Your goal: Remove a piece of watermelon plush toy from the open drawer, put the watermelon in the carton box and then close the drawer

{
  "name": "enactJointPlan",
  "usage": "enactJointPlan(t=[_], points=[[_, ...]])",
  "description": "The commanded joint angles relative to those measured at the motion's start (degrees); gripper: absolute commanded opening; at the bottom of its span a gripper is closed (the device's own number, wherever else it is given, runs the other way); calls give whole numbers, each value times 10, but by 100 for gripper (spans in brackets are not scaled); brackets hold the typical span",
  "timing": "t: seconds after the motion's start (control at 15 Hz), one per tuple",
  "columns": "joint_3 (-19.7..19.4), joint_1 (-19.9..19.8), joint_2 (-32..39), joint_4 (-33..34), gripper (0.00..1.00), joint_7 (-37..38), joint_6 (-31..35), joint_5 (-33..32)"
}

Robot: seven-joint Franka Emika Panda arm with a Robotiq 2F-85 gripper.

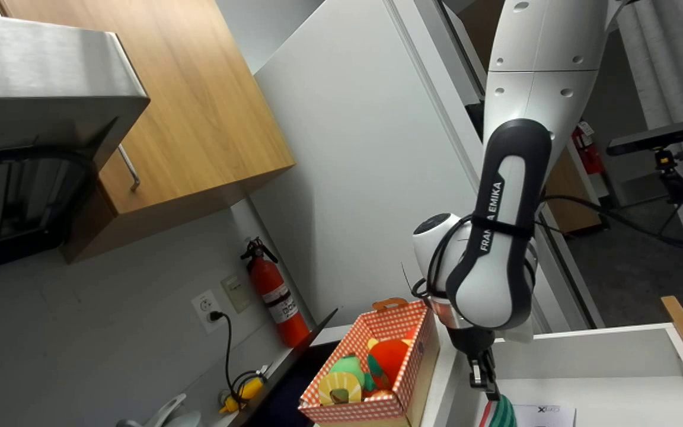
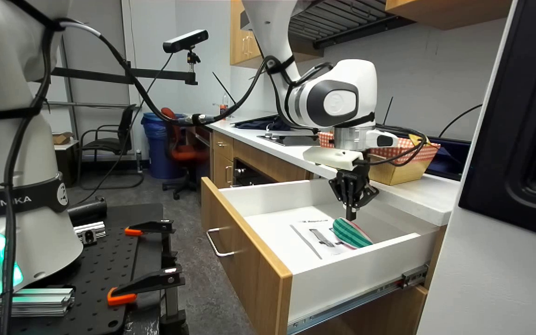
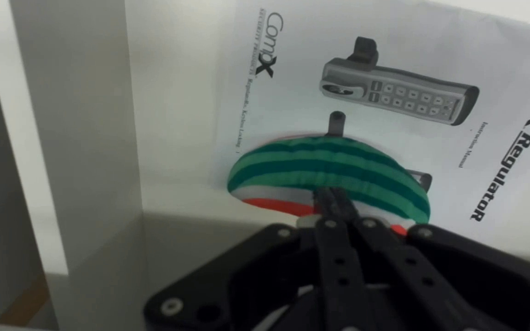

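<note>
Pointing the black Robotiq gripper [image 2: 351,215] straight down inside the pulled-out, wood-fronted drawer [image 2: 361,277], pressing 2 fingers [image 3: 340,208] together around nothing visible, and holding the tips right at the watermelon plush toy [image 3: 327,165], too close to tell touching from just above. Seeing that toy, in the wrist view, lying in the drawer over part of a CompX Regulator instruction manual [image 3: 398,55], with striped green rind uppermost and red flesh showing beside the fingertips. Seeing, in an exterior view, the checked carton box [image 1: 421,373] standing beside the drawer, holding orange, green and yellow plush toys [image 1: 388,357]
</note>
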Motion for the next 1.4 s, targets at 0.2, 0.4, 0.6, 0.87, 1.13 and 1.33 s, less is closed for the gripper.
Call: enactJointPlan(t=[0.2, 0.4, 0.6, 0.87, 1.13, 1.33], points=[[-31, 17, 32, -10, 0, 36, 143, -36], [-50, 32, 35, -19, 0, 53, 197, -47], [-49, 34, 46, -26, 0, 66, 224, -36], [-12, 11, 50, -37, 0, 70, 217, -19], [4, 0, 51, -43, 0, 66, 206, -13], [1, -2, 39, -54, 0, 66, 189, -14]])
